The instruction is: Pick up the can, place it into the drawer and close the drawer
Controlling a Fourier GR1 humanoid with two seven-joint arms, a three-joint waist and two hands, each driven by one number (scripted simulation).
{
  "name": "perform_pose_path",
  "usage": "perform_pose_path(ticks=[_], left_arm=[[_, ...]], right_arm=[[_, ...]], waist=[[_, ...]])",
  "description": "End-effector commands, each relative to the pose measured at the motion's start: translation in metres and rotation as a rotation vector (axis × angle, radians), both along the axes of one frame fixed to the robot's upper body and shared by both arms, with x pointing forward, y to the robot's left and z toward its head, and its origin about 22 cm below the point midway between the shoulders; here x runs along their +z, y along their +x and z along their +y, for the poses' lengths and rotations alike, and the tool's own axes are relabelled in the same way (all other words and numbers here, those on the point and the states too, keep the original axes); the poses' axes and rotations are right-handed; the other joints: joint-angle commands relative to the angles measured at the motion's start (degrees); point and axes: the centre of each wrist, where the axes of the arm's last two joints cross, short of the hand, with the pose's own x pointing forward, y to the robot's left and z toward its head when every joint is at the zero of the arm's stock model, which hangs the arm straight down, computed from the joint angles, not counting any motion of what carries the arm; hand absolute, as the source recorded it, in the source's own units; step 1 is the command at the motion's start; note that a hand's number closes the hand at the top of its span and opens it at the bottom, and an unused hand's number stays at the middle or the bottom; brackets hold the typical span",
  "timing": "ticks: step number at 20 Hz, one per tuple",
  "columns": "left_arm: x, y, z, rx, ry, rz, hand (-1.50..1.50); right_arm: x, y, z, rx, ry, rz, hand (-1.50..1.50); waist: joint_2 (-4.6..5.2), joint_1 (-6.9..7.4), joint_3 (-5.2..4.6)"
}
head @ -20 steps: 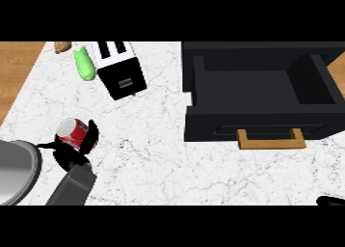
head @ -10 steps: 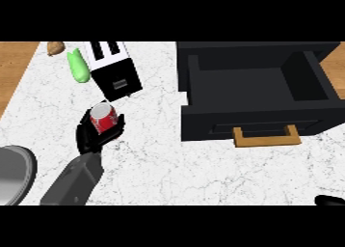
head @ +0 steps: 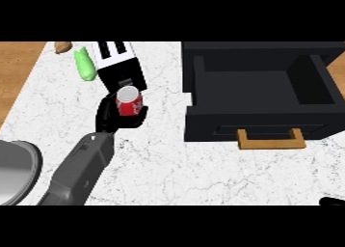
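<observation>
A red can [head: 130, 102] with a silver top is held above the white marble counter [head: 204, 169], with my left hand [head: 108, 115] shut on it from the left and below. The grey left forearm [head: 81, 168] comes in from the lower left. To the right stands the black drawer [head: 264, 82], pulled open, its inside bare and its wooden handle [head: 270, 140] facing me. The can is left of the drawer's front, not over it. Only a black sliver of my right hand [head: 336, 201] shows at the lower right edge.
A black and white box-like appliance [head: 118, 65] stands just behind the can. A green item [head: 84, 64] and a small brown item [head: 62, 47] lie at the back left. A grey metal pot [head: 10, 169] sits at the lower left edge.
My left hand has lifted the can and carried it away from me and to the right, nearer the appliance and the drawer. The right hand has stayed put.
</observation>
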Motion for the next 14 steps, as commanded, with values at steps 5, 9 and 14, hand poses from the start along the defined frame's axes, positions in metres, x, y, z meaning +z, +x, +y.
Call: perform_pose_path(ticks=[5,9,14], left_arm=[[0.072,0.033,-0.047,-0.115,0.08,-0.071,1.5],[0.114,0.039,-0.057,-0.173,0.076,-0.075,1.5],[0.166,0.042,-0.095,-0.199,0.047,-0.08,1.5]], right_arm=[[0.005,-0.002,0.0,0.0,-0.026,0.004,-1.5],[0.007,-0.006,0.003,-0.036,-0.009,-0.007,-1.5],[0.022,-0.003,-0.008,-0.015,-0.016,-0.011,-1.5]], waist=[[-0.15,0.58,0.03],[-0.2,0.73,0.03],[-0.13,0.47,0.02]])
